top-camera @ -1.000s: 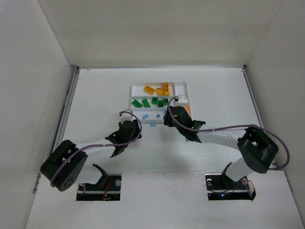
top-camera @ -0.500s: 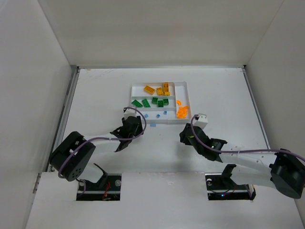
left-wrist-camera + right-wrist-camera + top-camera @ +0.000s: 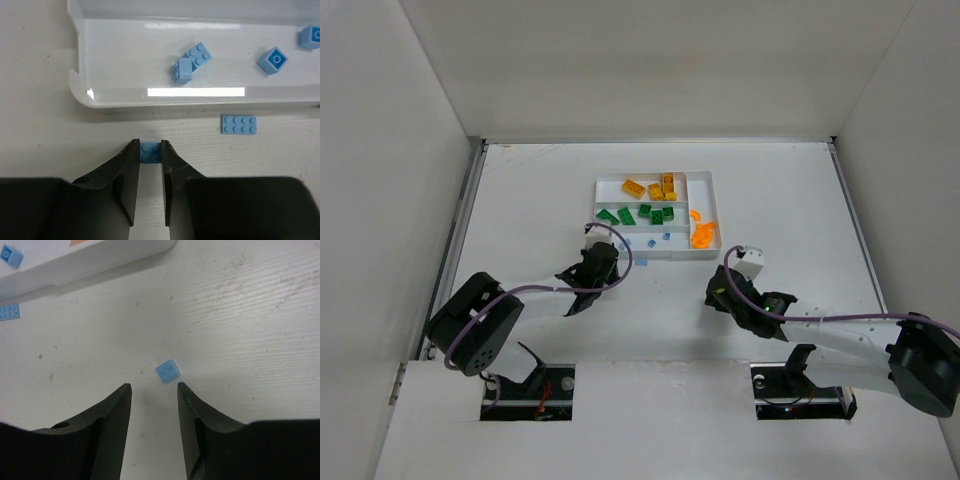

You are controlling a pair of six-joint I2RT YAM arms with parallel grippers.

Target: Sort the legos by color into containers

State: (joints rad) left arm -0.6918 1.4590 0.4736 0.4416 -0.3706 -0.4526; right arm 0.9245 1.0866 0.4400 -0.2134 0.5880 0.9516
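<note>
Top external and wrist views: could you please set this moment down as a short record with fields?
Left gripper: shut on a light blue brick, just outside the tray
Right gripper: open, a small blue piece on the table just ahead of its fingertips
Tray slots: yellow bricks far, green bricks middle, blue bricks near, orange pieces right
Loose: blue plate on the table beside the tray
</note>
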